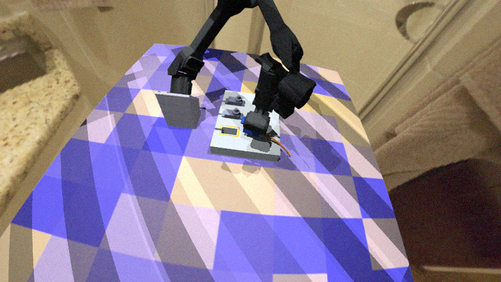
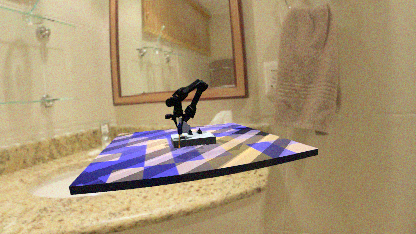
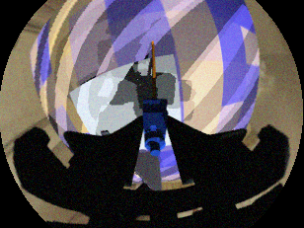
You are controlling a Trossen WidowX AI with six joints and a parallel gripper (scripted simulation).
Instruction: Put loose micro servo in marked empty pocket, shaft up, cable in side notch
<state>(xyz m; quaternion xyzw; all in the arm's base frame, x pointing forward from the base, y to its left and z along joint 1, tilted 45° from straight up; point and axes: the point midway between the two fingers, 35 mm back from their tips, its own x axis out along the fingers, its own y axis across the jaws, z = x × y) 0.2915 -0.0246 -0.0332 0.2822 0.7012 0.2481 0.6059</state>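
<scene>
While gripper [image 1: 257, 130] [image 2: 179, 129] [image 3: 155, 118] stands clamped on blue micro servo [image 1: 250, 131] [image 2: 180, 127] [image 3: 155, 120], we note servo at centre of top frame, just right of yellow-outlined pocket [image 1: 230, 131] on pale deck [image 1: 224, 144] [image 2: 193, 141] [image 3: 89, 105]. Next move, we judge, runs leftward in that frame, then down. Servo's long axis: upright in exterior view, we think. Body dark blue, orange cable [image 1: 280, 146] [image 2: 179, 141] [image 3: 154, 65] trailing lower right in top view.

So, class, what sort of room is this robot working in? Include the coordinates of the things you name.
Probably a bathroom: a wood-framed mirror [image 2: 179, 96], a towel hanging on the wall [image 2: 307, 67], and a speckled stone counter [image 1: 59, 78] [image 2: 130, 200] with a pale basin [image 2: 55, 186].
</scene>
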